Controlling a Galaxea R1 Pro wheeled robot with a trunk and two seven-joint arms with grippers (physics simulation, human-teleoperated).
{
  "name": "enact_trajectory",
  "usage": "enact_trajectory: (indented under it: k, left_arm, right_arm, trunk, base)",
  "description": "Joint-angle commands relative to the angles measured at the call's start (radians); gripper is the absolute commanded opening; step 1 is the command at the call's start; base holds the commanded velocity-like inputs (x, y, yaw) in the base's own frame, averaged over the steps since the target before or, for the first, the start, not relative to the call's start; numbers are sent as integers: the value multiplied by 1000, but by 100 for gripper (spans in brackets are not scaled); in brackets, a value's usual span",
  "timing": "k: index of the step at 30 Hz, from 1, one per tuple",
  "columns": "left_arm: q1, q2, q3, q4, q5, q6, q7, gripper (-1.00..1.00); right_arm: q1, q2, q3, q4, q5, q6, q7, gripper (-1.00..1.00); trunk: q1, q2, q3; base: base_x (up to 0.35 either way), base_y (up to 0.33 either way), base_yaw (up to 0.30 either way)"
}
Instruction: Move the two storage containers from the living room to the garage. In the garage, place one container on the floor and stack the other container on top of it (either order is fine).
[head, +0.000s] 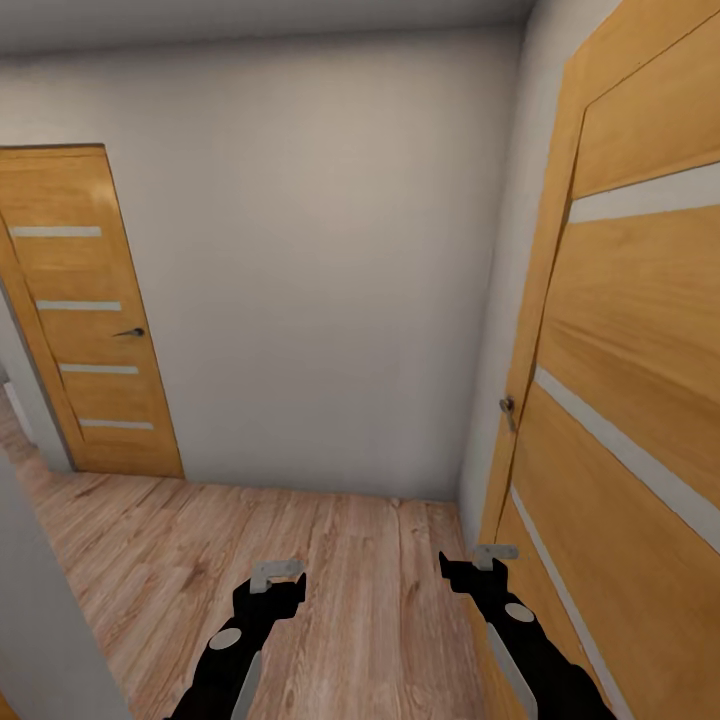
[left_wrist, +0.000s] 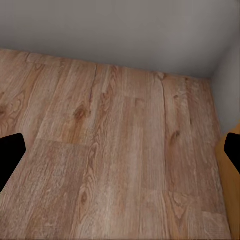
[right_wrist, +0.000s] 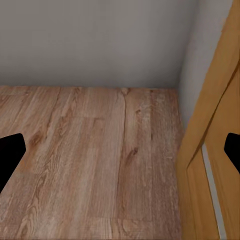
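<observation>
I am in a narrow hallway with light wood-plank flooring (head: 330, 560). The two storage containers are out of view. My left gripper (head: 278, 582) hangs low over the planks, open and holding nothing. In the left wrist view its dark fingertips (left_wrist: 10, 157) sit far apart at the frame's edges over bare floor. My right gripper (head: 470, 563) is also open and holding nothing. It hovers close to the wooden door (head: 640, 400) on the right. The right wrist view has its fingertips (right_wrist: 10, 155) spread wide, with that door's edge (right_wrist: 210, 150) beside them.
A white wall (head: 320, 270) closes the hallway straight ahead. A second wooden door (head: 90, 320) with a dark handle stands shut at the back left. The right door carries a metal handle (head: 508, 410). A white wall corner (head: 40, 620) is near my left side.
</observation>
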Motion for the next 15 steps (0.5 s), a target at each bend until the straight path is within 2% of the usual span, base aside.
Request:
enact_trajectory:
  k: [1, 7, 15]
  left_arm:
    - [0, 0, -1, -1, -3, 5, 5, 100]
    - [0, 0, -1, -1, -3, 5, 5, 100]
    - [0, 0, -1, -1, -3, 7, 5, 100]
  right_arm:
    - [0, -2, 6, -2, -10, 4, -7, 100]
    - [0, -2, 6, -2, -10, 4, -7, 100]
    - [0, -2, 6, -2, -10, 5, -7, 100]
  trunk:
    - [0, -1, 0]
    - [0, -1, 0]
    - [0, -1, 0]
  base:
    - [75, 44, 0]
    - [54, 11, 0]
    - [287, -31, 0]
